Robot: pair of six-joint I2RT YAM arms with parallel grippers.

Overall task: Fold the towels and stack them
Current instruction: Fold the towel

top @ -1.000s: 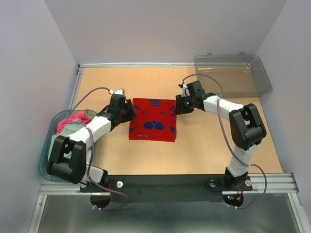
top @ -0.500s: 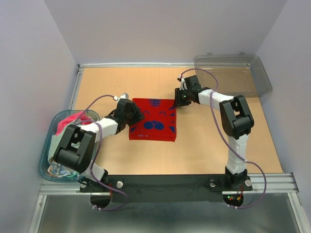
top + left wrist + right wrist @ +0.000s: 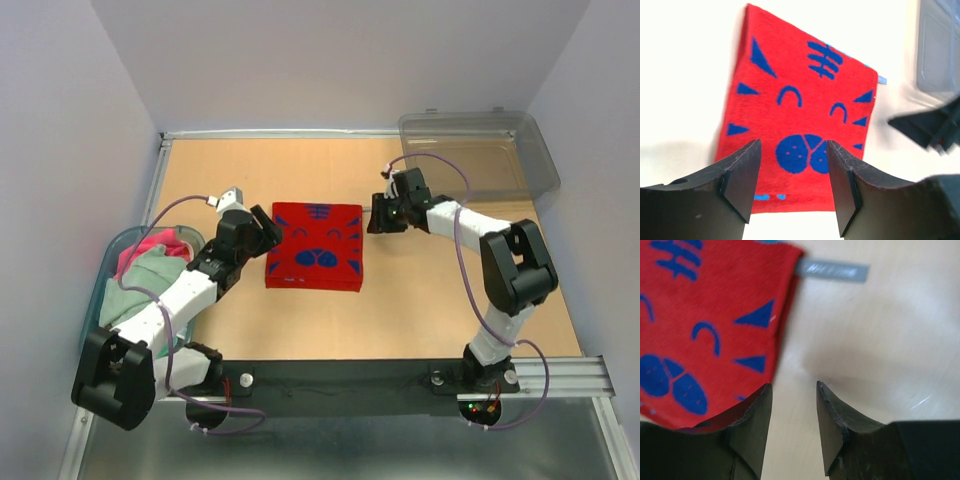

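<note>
A folded red towel [image 3: 315,245] with a blue cat face lies flat in the middle of the table; it also shows in the left wrist view [image 3: 800,100] and the right wrist view [image 3: 705,330]. My left gripper [image 3: 268,233] hovers at the towel's left edge, open and empty [image 3: 794,146]. My right gripper [image 3: 377,215] is just off the towel's right edge, open over bare table [image 3: 793,385]. More towels, a pink towel [image 3: 150,245] and a pale green towel [image 3: 140,285], sit bunched in the tub at the left.
The blue-rimmed tub [image 3: 92,310] stands at the table's left edge beside the left arm. A clear grey plastic bin [image 3: 480,150] sits at the back right corner. A grey label tag [image 3: 832,270] sticks out of the red towel's corner.
The right gripper has moved off the towel's upper right corner to the bare table beside it. The left arm has swung its elbow back and both sets of jaws stand a little wider.
</note>
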